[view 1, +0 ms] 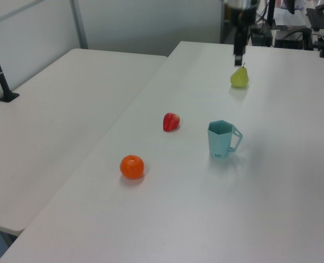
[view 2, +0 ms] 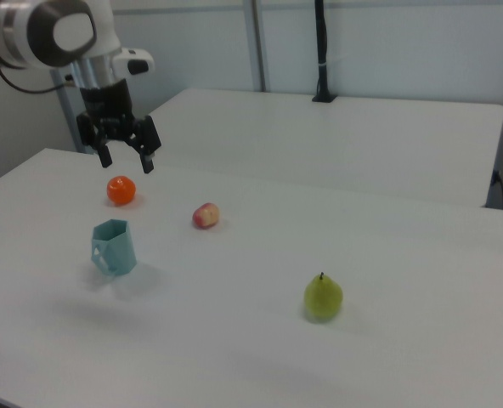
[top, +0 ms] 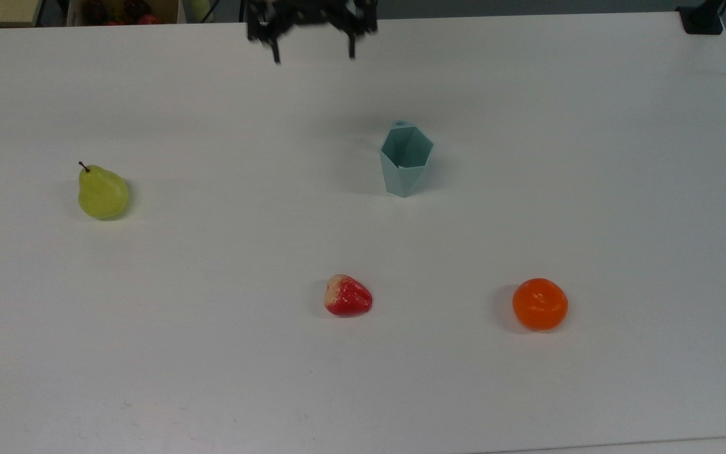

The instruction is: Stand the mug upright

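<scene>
Mug (top: 406,161) upright — handle mostly hidden in top view; fingers (view 2: 147,161) apart.

I see the mug (top: 406,161) in pale blue-teal on its faceted outer walls, with a darker teal inside, and in the left view a small dark mark sits low on its side (view 1: 221,140). The pear (top: 103,192) reads yellow-green with a dark brown stem. My strawberry (top: 348,296) is red, fading to a cream patch at one end. The orange (top: 540,304) is a bright, even orange. The table (top: 590,189) under them is plain white, unpatterned. The gripper (view 2: 126,151) looks black, and the arm (view 2: 56,30) above it is white with dark grey joint sections.
</scene>
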`<state>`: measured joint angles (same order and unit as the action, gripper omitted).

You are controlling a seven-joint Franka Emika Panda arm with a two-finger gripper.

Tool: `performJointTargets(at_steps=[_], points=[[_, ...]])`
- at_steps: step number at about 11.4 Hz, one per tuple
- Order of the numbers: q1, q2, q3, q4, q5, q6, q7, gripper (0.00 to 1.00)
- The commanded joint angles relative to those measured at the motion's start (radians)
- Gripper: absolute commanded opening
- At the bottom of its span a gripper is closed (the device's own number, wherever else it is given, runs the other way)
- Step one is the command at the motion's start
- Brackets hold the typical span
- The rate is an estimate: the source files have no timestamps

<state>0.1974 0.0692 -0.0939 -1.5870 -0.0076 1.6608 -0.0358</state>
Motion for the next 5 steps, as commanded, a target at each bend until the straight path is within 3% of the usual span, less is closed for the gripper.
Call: performJointTargets(at_steps=[1, 5], points=[[0.011, -0.088, -0.065, -0.042, 0.000, -0.052, 0.031, 1.00], [0.008, -0.098, -0.079, -0.034, -0.003, -0.084, 0.022, 1.00]])
